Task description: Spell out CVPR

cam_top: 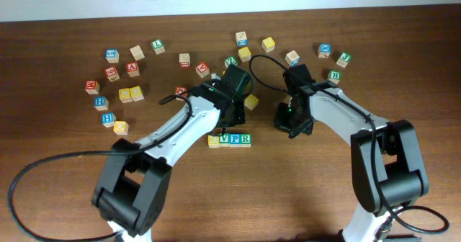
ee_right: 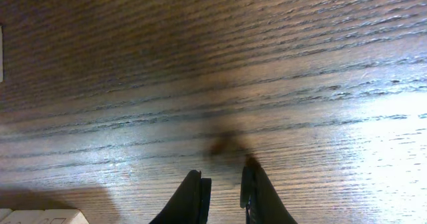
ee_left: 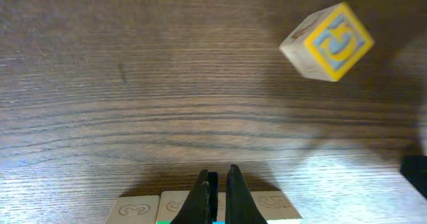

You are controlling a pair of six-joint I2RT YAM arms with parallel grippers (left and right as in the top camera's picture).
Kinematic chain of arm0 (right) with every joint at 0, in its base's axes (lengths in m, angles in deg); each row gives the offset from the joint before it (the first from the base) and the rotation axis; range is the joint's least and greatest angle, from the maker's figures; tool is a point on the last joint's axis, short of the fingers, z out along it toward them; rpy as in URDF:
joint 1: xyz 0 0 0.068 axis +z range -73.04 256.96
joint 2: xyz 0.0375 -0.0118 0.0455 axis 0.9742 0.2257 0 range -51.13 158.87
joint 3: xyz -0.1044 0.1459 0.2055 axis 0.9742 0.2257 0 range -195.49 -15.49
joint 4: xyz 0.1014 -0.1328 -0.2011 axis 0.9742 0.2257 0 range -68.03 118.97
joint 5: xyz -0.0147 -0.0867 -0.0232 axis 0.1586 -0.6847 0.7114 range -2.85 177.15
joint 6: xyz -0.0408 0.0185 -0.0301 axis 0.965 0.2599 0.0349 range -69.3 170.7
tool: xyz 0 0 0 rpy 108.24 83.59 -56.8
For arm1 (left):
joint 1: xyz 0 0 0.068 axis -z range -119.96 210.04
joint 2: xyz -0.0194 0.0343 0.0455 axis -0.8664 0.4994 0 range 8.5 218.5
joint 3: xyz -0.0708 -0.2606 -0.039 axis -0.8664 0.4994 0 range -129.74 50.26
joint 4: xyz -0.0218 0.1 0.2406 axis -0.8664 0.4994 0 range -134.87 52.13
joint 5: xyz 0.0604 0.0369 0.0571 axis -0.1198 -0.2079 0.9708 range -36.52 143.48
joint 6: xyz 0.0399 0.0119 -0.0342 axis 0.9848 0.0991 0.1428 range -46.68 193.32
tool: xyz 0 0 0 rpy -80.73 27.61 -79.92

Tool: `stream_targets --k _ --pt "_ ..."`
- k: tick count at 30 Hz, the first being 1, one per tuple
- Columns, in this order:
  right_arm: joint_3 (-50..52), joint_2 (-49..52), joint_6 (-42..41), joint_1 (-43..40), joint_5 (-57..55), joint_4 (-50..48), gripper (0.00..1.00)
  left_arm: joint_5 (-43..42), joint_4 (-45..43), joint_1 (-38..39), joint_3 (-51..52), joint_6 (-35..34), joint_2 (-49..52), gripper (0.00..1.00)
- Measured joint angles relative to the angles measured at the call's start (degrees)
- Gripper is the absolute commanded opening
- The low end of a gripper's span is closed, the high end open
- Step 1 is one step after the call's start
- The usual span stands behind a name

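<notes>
Now the four letter blocks (cam_top: 230, 140) lie in a left-to-right row reading CVPR, just beside the left gripper (ee_left: 217, 192), whose jaws are almost shut on nothing; the right gripper (ee_right: 223, 194), jaws slightly apart and empty, is farther off.

CVPR cubes (cam_top: 230, 140): 4 wood blks, touching side by side in row, letters up.

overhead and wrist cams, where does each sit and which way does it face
overhead: above dark wooden table, looking down at a slant; left arm, right arm show
left wrist: on left arm, looking down; left pincer, tilted yellow-framed wooden cube
right wrist: on right arm, looking down at bare wood; right pincer
shared: overhead, left wrist both show that cube
</notes>
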Motion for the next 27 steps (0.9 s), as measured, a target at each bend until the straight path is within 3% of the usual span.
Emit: stream_targets --k 9,27 --pt "0.00 0.00 0.04 0.02 -0.02 0.15 0.12 1.31 5.18 0.00 0.00 0.02 1.42 0.00" --pt "0.00 0.00 0.07 0.02 -0.04 0.17 0.11 1.92 3.21 0.02 0.02 0.02 1.99 0.00"
